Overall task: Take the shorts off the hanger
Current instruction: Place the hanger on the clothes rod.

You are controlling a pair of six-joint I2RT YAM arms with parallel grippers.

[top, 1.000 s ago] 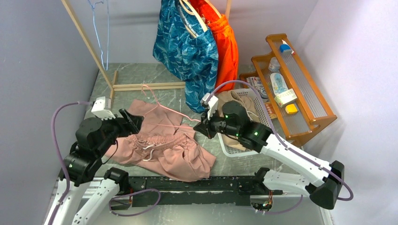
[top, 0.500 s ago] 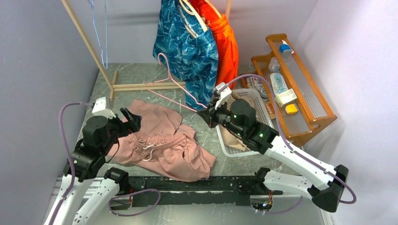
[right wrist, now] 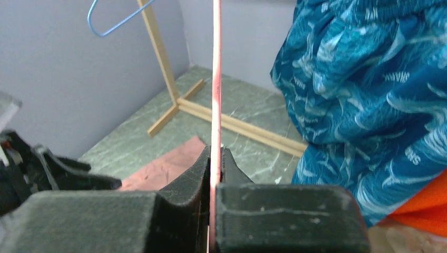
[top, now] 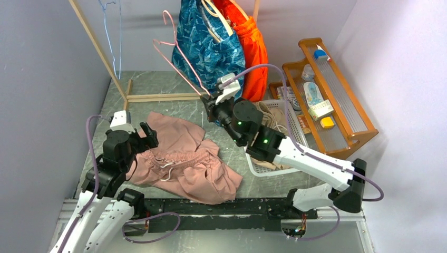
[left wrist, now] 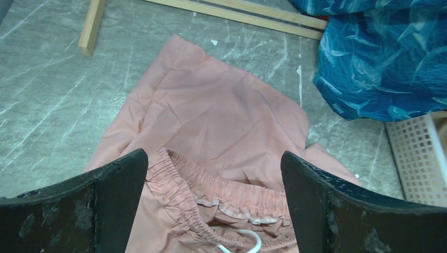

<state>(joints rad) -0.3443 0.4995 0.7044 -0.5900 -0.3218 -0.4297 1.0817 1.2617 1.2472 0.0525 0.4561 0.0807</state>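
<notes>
The dusty pink shorts (top: 184, 161) lie crumpled on the table, off their hanger; they also show in the left wrist view (left wrist: 221, 121). My left gripper (top: 148, 135) is open and empty, above their waistband (left wrist: 211, 195). My right gripper (top: 209, 100) is shut on the bare pink hanger (top: 176, 52) and holds it up in the air, its wire (right wrist: 215, 79) pinched between the jaws. The blue patterned shorts (top: 211, 52) and orange shorts (top: 254, 52) hang on the rack. The tan shorts (top: 269, 113) lie in the white basket (top: 287, 171).
A wooden rack (top: 95, 42) stands at the back, its base bar (top: 163, 97) on the table, with a blue wire hanger (top: 108, 8) on it. A wooden shelf (top: 329, 100) with small items stands on the right.
My right gripper has lifted the pink hanger off the pink shorts and carried it up and back-left toward the rack. My left gripper has stayed open over the shorts.
</notes>
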